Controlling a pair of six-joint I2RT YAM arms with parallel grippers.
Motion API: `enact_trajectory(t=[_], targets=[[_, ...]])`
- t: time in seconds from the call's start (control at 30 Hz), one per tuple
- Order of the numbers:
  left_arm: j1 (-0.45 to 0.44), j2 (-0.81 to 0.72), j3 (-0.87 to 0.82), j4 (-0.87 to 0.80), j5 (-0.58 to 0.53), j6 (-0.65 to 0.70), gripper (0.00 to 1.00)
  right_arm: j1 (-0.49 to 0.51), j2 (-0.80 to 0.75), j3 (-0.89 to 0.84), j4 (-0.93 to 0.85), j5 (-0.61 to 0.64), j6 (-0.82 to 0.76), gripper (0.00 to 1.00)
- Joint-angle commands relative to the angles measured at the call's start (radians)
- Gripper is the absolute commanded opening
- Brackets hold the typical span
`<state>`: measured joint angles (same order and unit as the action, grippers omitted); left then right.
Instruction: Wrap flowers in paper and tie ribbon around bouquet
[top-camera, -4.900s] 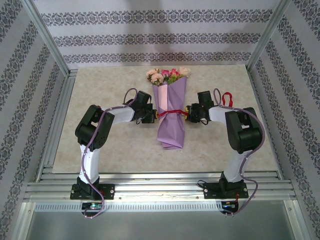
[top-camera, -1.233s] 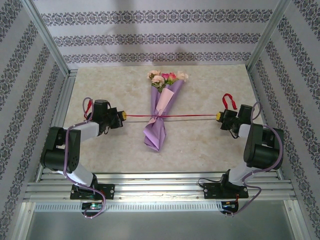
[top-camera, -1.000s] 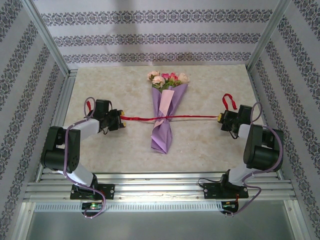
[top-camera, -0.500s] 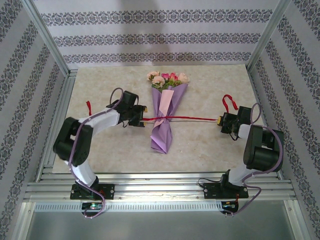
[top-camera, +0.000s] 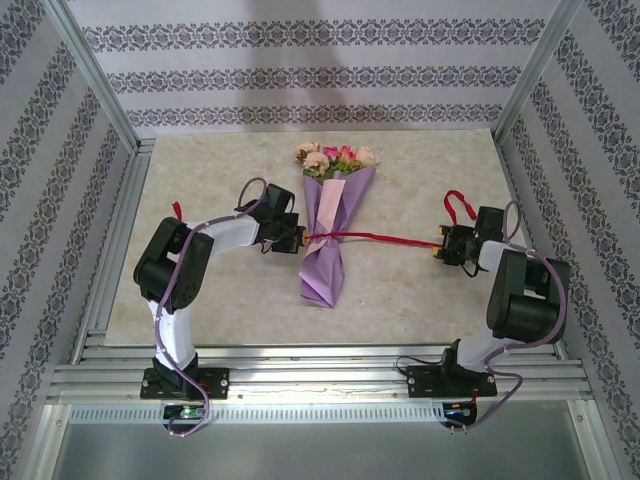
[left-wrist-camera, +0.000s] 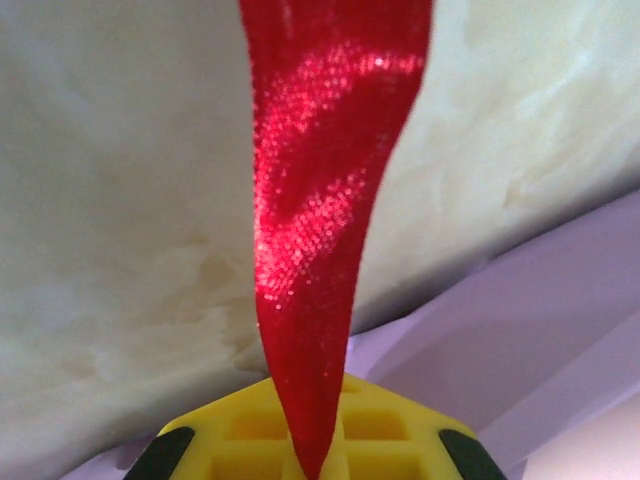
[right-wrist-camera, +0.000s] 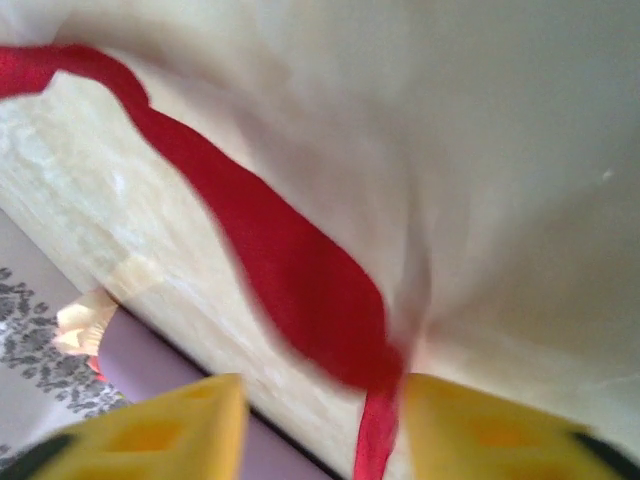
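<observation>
The pale marbled counter (top-camera: 200, 290) carries the bouquet (top-camera: 325, 265) at its middle. It lies lengthwise, with the narrow purple foot toward the arms and the flowers (top-camera: 335, 158) at the far end. Its paper (top-camera: 338, 205) is lilac with a pink inner edge. The ribbon (top-camera: 385, 238) circles the cone's waist and runs out to both sides. The left pincer (top-camera: 294, 238) sits just beside the bouquet's left flank, its yellow fingers (left-wrist-camera: 240, 432) closed on the ribbon close to the paper. The right pincer (top-camera: 440, 250) stands well apart to the right with its jaws parted, and the ribbon passes loosely through the gap between them. A red tail curls beyond each arm.
</observation>
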<state>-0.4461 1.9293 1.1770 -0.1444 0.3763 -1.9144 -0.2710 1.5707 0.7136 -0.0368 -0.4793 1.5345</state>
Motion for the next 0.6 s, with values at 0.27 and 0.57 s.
enact_trajectory(t=[0.27, 0.57], targets=[[-0.022, -0.024, -0.041, 0.103, -0.014, -0.004, 0.00, 0.483, -0.160, -0.002, -0.032, 0.194, 0.339, 0.70], [-0.022, -0.024, -0.047, 0.120, -0.008, -0.008, 0.00, 0.629, 0.121, 0.109, 0.202, 0.196, 0.475, 0.57]])
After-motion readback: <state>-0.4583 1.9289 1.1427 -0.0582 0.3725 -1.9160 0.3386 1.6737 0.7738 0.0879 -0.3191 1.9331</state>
